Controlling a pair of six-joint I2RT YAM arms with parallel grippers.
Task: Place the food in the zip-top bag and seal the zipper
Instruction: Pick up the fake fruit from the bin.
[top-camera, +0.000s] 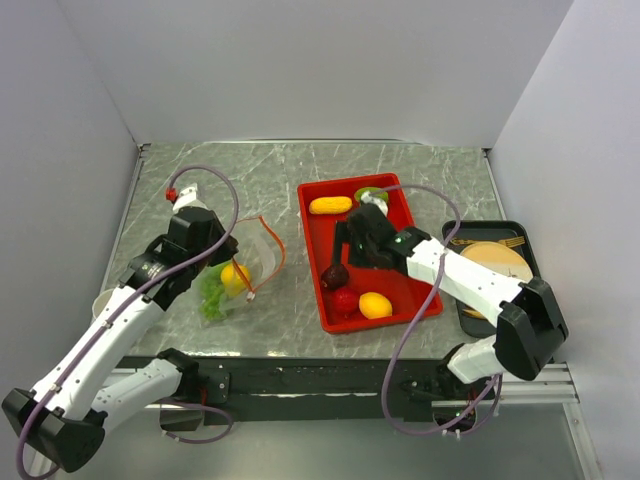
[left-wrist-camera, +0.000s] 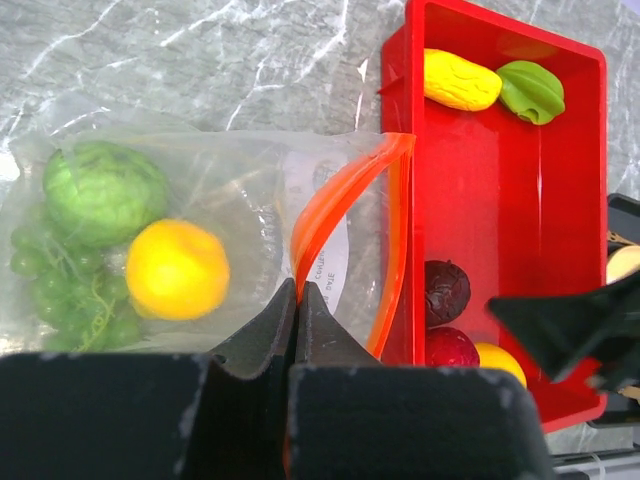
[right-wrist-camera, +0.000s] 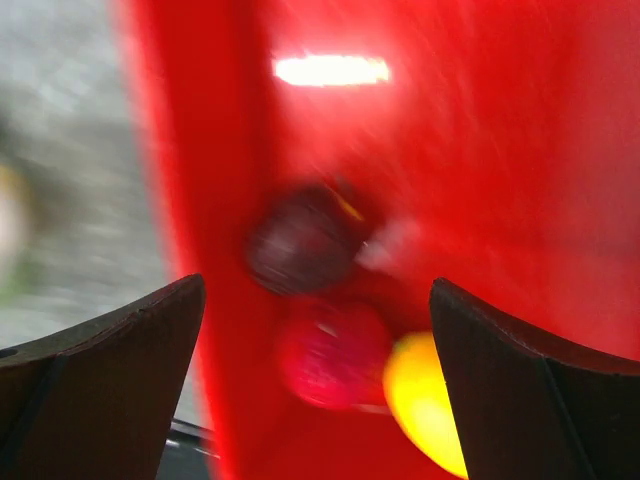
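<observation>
On the counter (top-camera: 300, 165), the red tray (left-wrist-camera: 500, 200) lies just beside the zip-top bag (left-wrist-camera: 240, 190), so transfers are short. The left claw (left-wrist-camera: 297, 300) is pinched shut on the zipper (left-wrist-camera: 345, 190), apparently to prop the mouth open toward the tray. The right claw (right-wrist-camera: 315, 300), spread wide and empty, hangs over the tray's left side. Through the blur it seems aimed at the dark red food (right-wrist-camera: 300, 240), which sits close to the tray wall with little room on that side.

Red tray (top-camera: 318, 245); tan plate (top-camera: 495, 262) on black tray (top-camera: 527, 240)
</observation>
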